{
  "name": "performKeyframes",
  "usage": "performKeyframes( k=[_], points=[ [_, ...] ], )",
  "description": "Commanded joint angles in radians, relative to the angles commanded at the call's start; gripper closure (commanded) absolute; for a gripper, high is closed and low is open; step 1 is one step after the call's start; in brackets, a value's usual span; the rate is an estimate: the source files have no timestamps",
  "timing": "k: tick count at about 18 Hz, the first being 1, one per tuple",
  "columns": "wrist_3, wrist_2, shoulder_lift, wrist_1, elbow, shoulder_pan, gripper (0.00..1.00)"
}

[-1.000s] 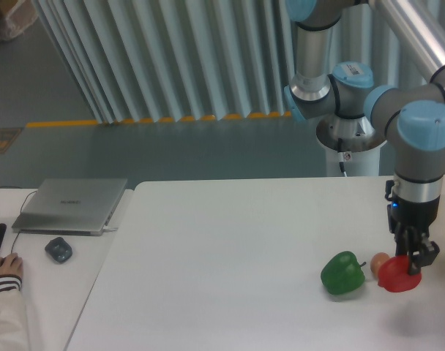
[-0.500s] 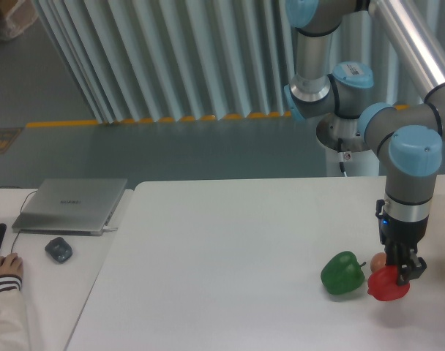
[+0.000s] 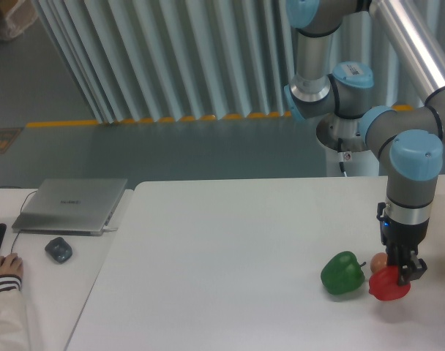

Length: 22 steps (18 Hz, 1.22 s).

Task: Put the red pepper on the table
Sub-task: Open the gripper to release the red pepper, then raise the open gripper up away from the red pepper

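1. One fixed view only, so no second view to share ground with.
2. Set in front of the table point(image 3: 230, 248) and above it, looking down and across toward a corrugated wall point(image 3: 171, 58).
3. Far enough back to take in most of the tabletop, plus the side desk point(image 3: 32, 292) with its laptop point(image 3: 70, 205) at left.
4. Arm base point(image 3: 345, 139) at the far edge; gripper point(image 3: 402, 272) low at right.
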Motion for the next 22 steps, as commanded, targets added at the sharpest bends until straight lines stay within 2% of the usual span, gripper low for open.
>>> performKeyframes(
  k=[7, 10, 11, 12, 19, 22],
  points=[
    [0.002, 0.005, 0.003, 0.003, -0.003, -0.006, 0.56],
    [0.005, 0.005, 0.006, 0.003, -0.003, -0.006, 0.51],
    [0.005, 0.005, 0.006, 0.003, -0.005, -0.008, 0.46],
    [0.008, 0.005, 0.006, 0.005, -0.006, -0.008, 0.37],
    [0.025, 0.005, 0.006, 0.003, -0.014, -0.008, 0.33],
    [0.025, 0.002, 0.009, 0.005, -0.028, -0.006, 0.27]
  ],
)
